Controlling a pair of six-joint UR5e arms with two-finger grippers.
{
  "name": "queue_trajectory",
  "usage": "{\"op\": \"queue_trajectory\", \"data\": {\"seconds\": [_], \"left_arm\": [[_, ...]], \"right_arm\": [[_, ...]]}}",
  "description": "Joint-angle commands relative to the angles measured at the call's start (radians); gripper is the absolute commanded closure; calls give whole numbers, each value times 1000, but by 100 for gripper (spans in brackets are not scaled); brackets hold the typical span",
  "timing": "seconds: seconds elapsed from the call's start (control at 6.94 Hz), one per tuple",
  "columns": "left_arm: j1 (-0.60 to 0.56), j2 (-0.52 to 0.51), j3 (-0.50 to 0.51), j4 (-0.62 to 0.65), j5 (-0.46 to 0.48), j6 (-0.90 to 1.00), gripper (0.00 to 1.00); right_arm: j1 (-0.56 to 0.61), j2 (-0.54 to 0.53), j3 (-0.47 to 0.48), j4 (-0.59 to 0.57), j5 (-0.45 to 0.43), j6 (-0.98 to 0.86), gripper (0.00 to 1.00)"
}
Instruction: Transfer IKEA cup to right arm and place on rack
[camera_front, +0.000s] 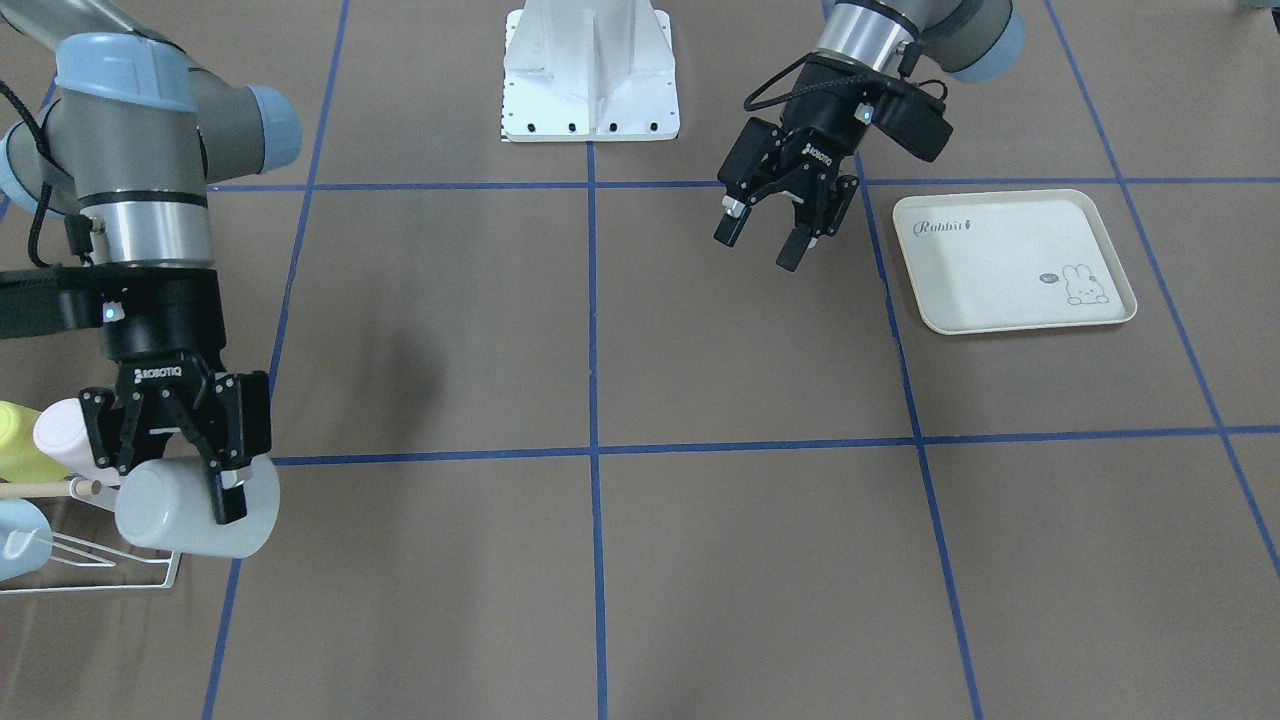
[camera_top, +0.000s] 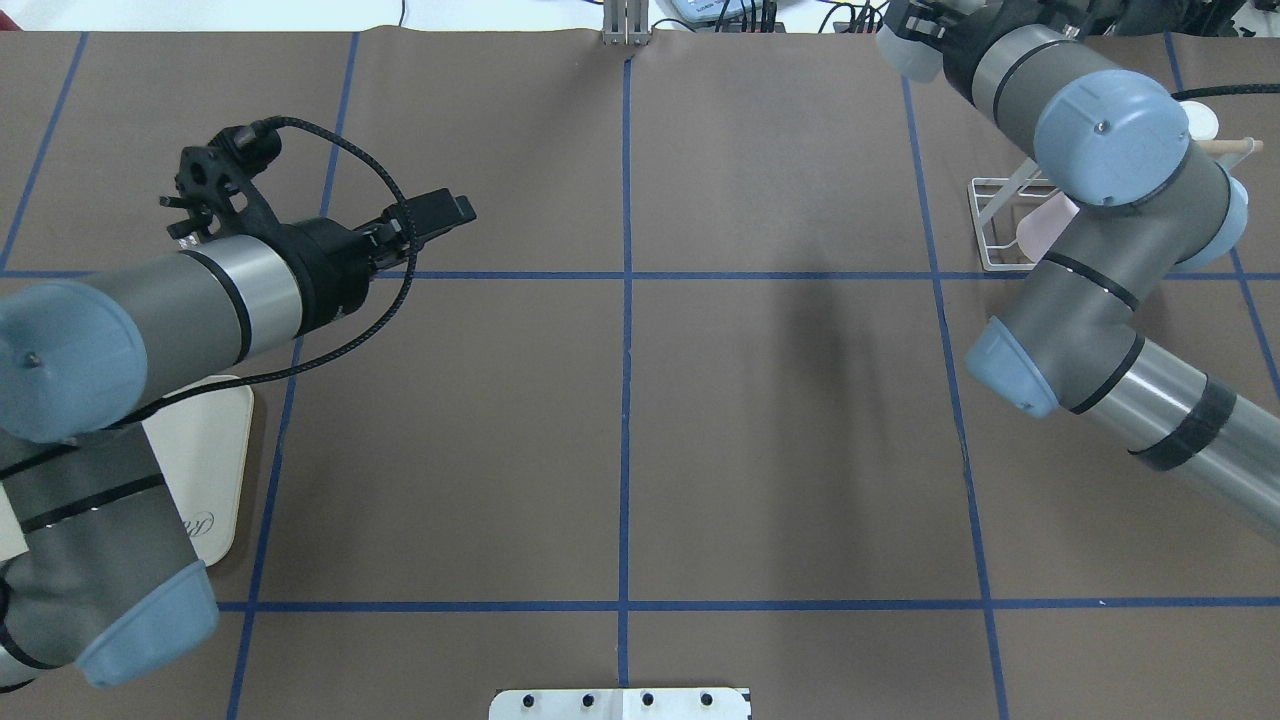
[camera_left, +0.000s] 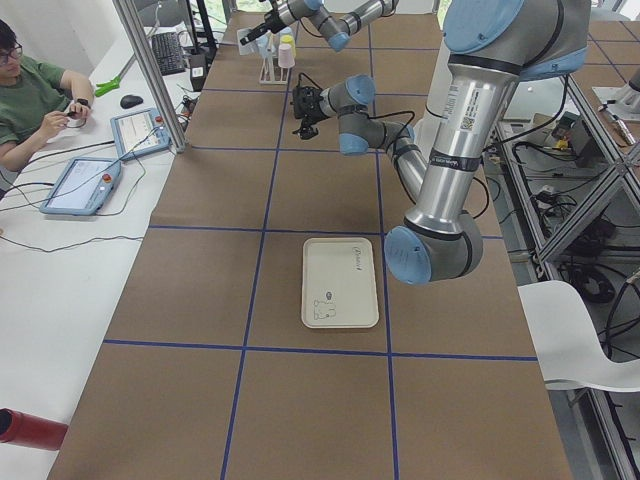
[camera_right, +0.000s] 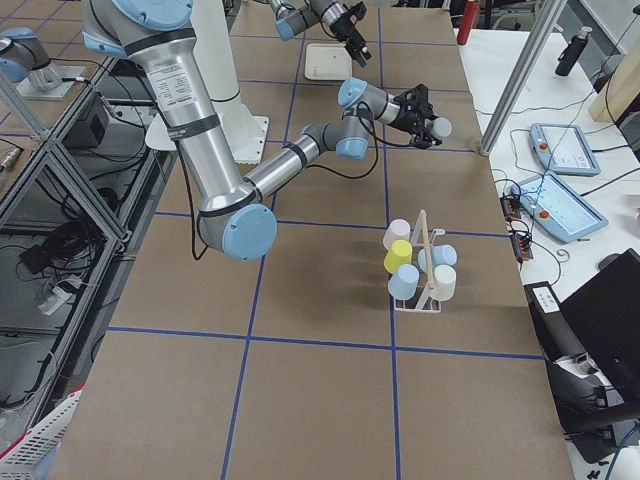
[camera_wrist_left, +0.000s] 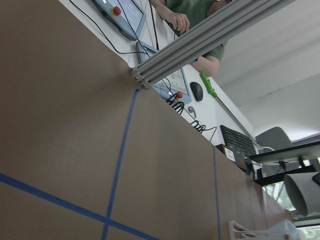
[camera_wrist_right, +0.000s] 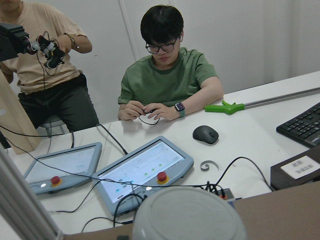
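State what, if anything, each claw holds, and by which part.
The right claw grips the pale cup across its side wall; the left claw holds nothing.

Desk (camera_front: 740, 560): brown, blue grid lines. Tray (camera_front: 1000, 270): cream, rabbit print. IKEA cup (camera_front: 180, 520): pale grey. Rack (camera_top: 1005, 266): white wire. Yellow cup (camera_right: 400, 257), pink cup (camera_right: 397, 233), pale-blue cup (camera_right: 403, 284) noted.

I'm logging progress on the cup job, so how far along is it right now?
Done: the handover looks complete; the left gripper hangs open and empty by the tray. In hand: the right gripper grips the pale cup, raised near the rack. Left: seating it on the rack and letting go.
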Motion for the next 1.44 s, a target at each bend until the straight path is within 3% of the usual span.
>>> {"op": "queue_trajectory", "data": {"seconds": [0.0, 0.43, 1.3], "left_arm": [[-133, 58, -129, 301, -168, 192, 0], [-160, 61, -140, 359, -195, 236, 0], [-160, 63, -135, 358, -198, 236, 0]], "right_arm": [[76, 3, -79, -4, -11, -147, 100], [126, 5, -174, 2, -9, -232, 100], [116, -84, -162, 2, -2, -284, 100]]}}
